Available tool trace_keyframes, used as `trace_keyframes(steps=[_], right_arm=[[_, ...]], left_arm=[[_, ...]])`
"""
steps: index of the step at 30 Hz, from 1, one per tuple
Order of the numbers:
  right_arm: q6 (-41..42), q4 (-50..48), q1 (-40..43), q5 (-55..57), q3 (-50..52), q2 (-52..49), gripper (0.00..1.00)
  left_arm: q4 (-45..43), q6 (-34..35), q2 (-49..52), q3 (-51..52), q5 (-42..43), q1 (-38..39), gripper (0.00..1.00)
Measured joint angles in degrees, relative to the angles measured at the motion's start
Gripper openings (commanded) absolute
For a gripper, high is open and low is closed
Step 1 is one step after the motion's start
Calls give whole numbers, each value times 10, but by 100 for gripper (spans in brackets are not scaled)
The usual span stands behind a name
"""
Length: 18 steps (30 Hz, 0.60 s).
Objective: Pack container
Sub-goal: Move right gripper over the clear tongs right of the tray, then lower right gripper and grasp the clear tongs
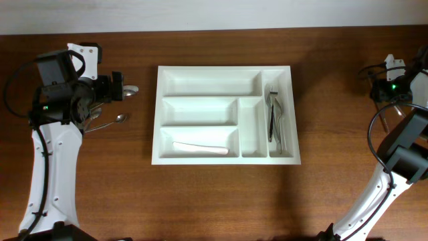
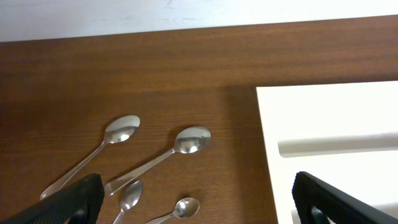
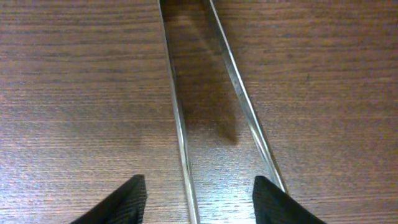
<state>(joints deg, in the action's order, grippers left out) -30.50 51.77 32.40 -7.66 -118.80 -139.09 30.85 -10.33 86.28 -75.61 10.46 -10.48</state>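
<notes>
The container, a white cutlery tray (image 1: 156, 114), lies in the middle of the table. Its far-right narrow compartment holds metal forks (image 1: 275, 120). Its lower wide compartment holds a cream-coloured utensil (image 1: 200, 148). My left gripper (image 1: 118, 87) is open and empty, above several spoons (image 2: 191, 140) lying left of the tray's corner (image 2: 311, 118). My right gripper (image 1: 394, 94) is at the far right edge, open, low over the wood. One thin shiny metal strip runs between its fingers (image 3: 199, 205), touching neither; another runs under the right finger.
Spoons lie on the wood left of the tray, one by the left gripper (image 1: 131, 88) and one lower (image 1: 118, 119). Black cables hang by the right arm (image 1: 381, 127). A white wall borders the table's far edge.
</notes>
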Motion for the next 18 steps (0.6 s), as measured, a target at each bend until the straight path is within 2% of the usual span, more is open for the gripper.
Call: trace_keyframes(steps=[9, 13, 18], right_arm=[[8, 0, 0, 0, 0, -4, 51], [17, 0, 0, 0, 0, -15, 42], [27, 0, 0, -2, 0, -23, 25]], left_arm=[[0, 0, 0, 0, 0, 0, 99], [0, 0, 0, 0, 0, 0, 99], [0, 0, 0, 0, 0, 0, 99]])
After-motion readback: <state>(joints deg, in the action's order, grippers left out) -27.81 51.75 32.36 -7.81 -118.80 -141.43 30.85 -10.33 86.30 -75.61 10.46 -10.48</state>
